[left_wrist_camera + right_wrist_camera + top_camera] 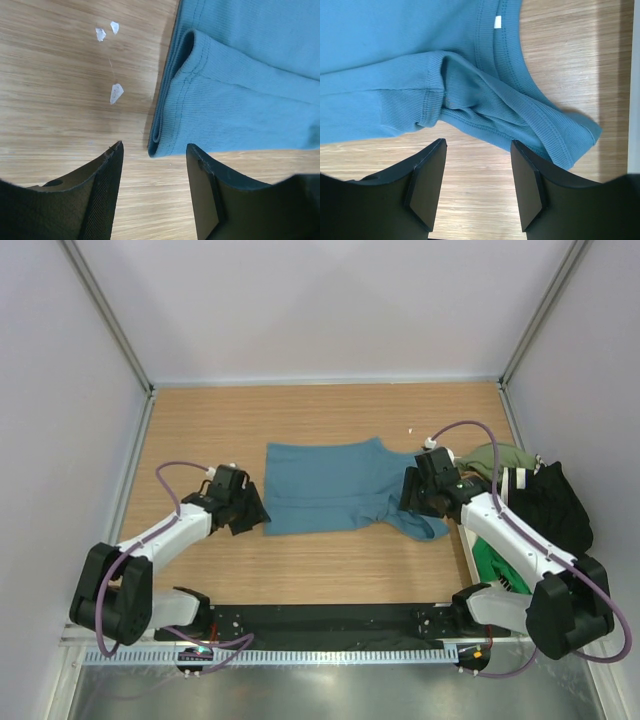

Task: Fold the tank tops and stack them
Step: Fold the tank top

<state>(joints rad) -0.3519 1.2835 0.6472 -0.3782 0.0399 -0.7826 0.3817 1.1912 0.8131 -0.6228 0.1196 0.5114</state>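
Both reach forward, low, at teal tank top (330, 485) ends; L hand (155, 146) spread, empty; R hand (478, 142) likewise.

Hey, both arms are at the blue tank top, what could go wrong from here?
1. The left tool, open at the doubled hem corner of the teal tank top, may catch only one layer and undo the fold.
2. The right tool, open by the bunched strap, may grab just that strap, pulling the fold crooked.
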